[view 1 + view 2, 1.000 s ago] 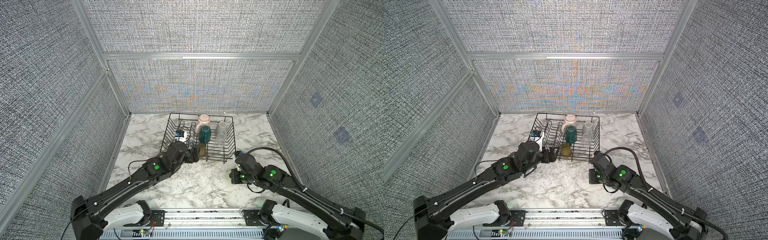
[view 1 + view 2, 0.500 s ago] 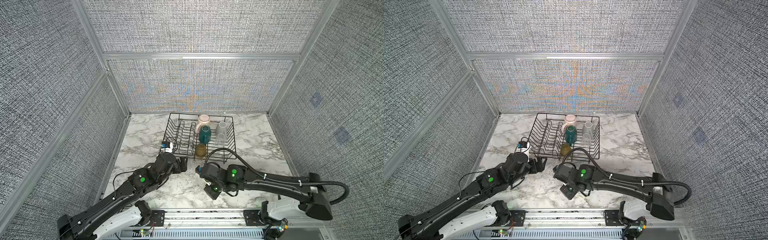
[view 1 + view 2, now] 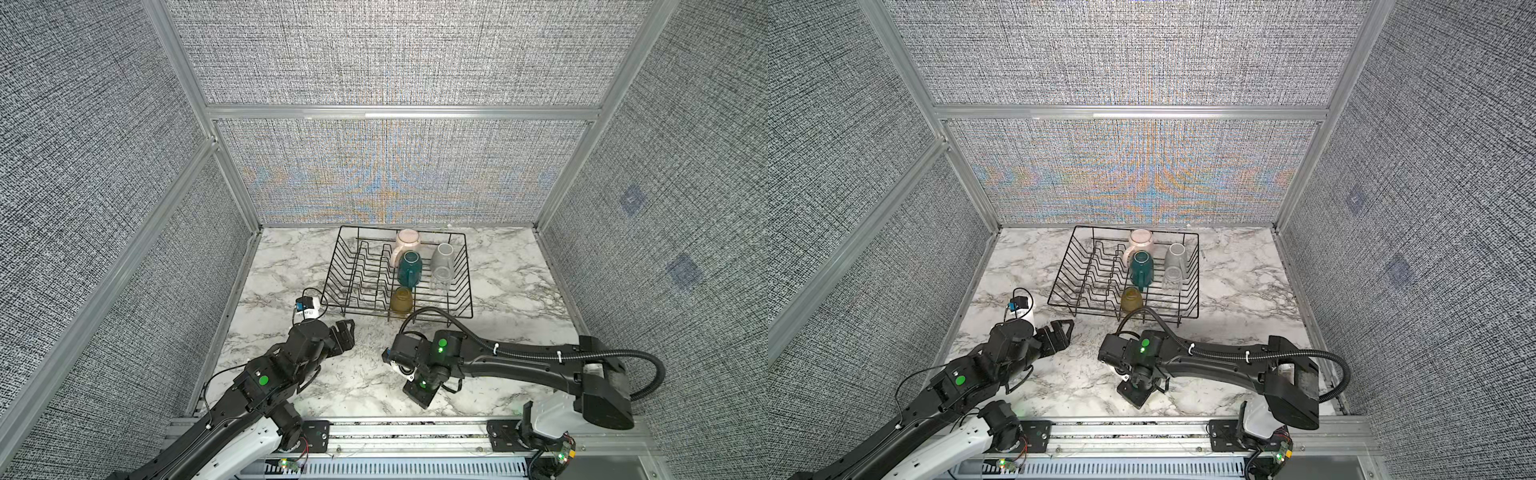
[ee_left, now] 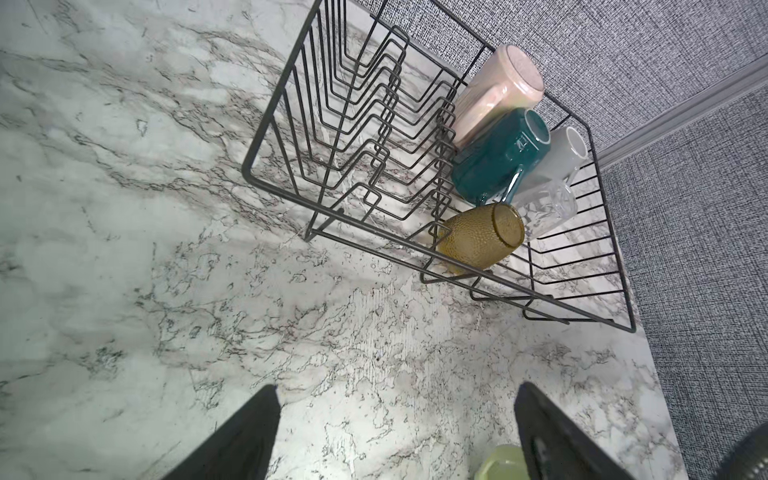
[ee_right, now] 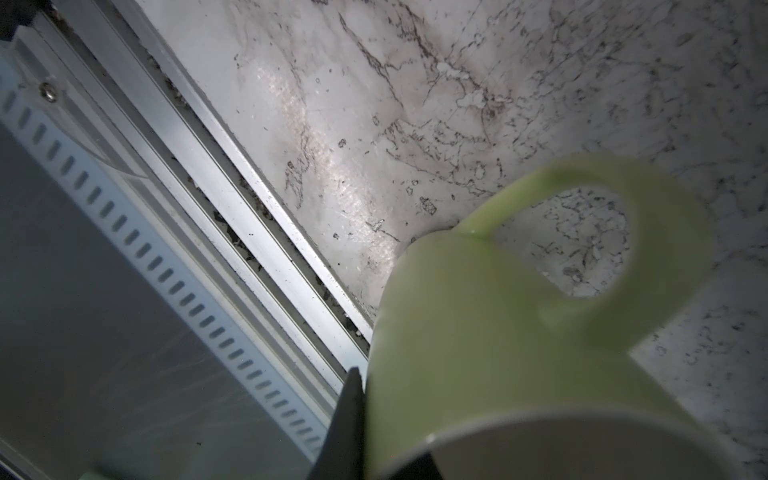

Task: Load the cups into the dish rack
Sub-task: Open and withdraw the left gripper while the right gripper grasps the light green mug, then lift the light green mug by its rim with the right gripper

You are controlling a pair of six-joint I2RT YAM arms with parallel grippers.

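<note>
The black wire dish rack (image 3: 332, 274) (image 3: 1059, 286) (image 4: 266, 141) stands at the back of the marble table. Inside it, upside down, are a pale pink mug (image 3: 408, 241), a dark teal mug (image 3: 410, 268), a grey mug (image 3: 444, 254), a clear glass (image 3: 441, 277) and an amber glass (image 3: 402, 300) (image 4: 478, 237). My right gripper (image 3: 417, 388) (image 5: 370, 399) is shut on the wall of a pale yellow-green cup (image 5: 498, 332) (image 4: 500, 461) near the table's front. The arm hides this cup in both top views. My left gripper (image 3: 347, 332) (image 3: 1065, 332) (image 4: 397, 388) hangs open and empty in front of the rack's left corner.
An aluminium rail (image 3: 415, 428) (image 5: 249, 199) runs along the table's near edge, close under the held cup. Grey fabric walls close in the left, back and right sides. The left half of the rack holds only upright dividers (image 3: 365, 270).
The left gripper has drawn back from the rack toward the near edge. The right arm has swung to the middle front of the table and lowered a little.
</note>
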